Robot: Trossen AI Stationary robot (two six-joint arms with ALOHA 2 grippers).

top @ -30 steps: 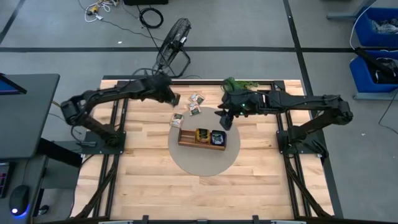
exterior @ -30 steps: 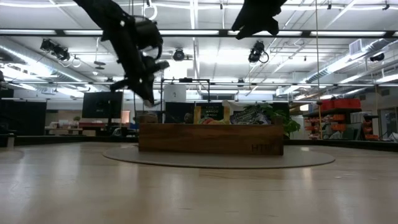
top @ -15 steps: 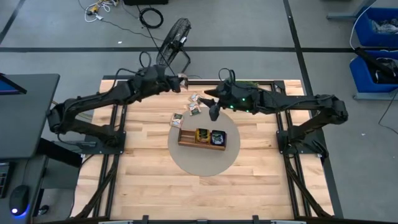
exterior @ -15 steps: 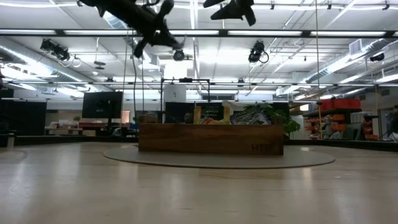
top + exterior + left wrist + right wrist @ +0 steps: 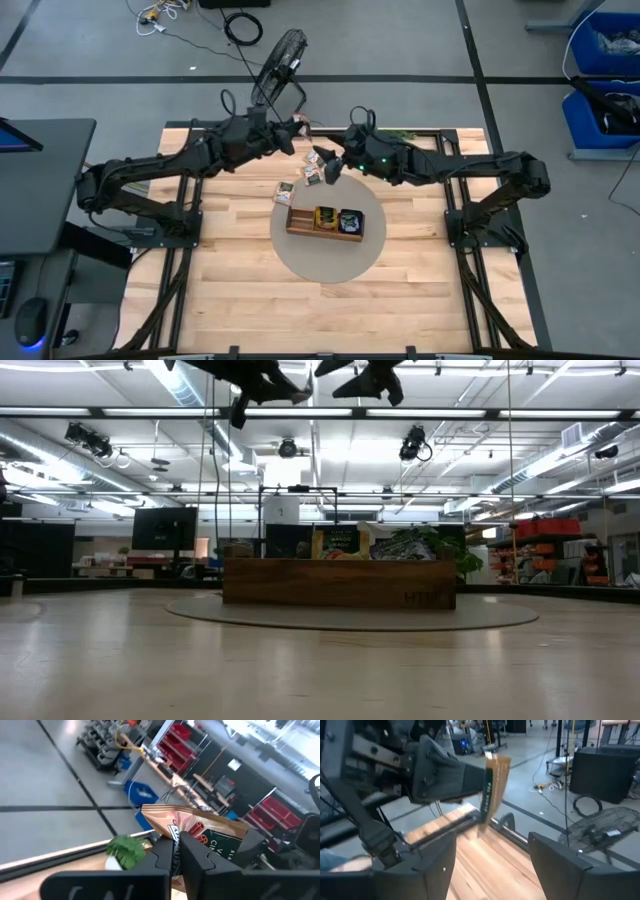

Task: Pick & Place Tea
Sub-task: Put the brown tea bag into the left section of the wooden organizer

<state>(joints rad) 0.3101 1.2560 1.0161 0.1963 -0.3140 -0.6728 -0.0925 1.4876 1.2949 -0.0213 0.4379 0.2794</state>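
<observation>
Packet [image 5: 492, 790] of tea, brown, pinched edge-on in left gripper [image 5: 176, 855] above table's far edge, long axis vertical, sticking up past fingertips. Right gripper [image 5: 492, 855] faces it, jaws spread, empty.

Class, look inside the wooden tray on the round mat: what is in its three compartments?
From above, the wooden tray holds a yellow packet in the middle, a dark packet beside it; the third looks empty. Anything beneath them is hidden.

Even overhead light washing table [image 5: 240, 280]; ceiling strip lights [image 5: 330, 412] glaring in low view; wrist views blurring, near fingers [image 5: 565, 870] defocusing.
</observation>
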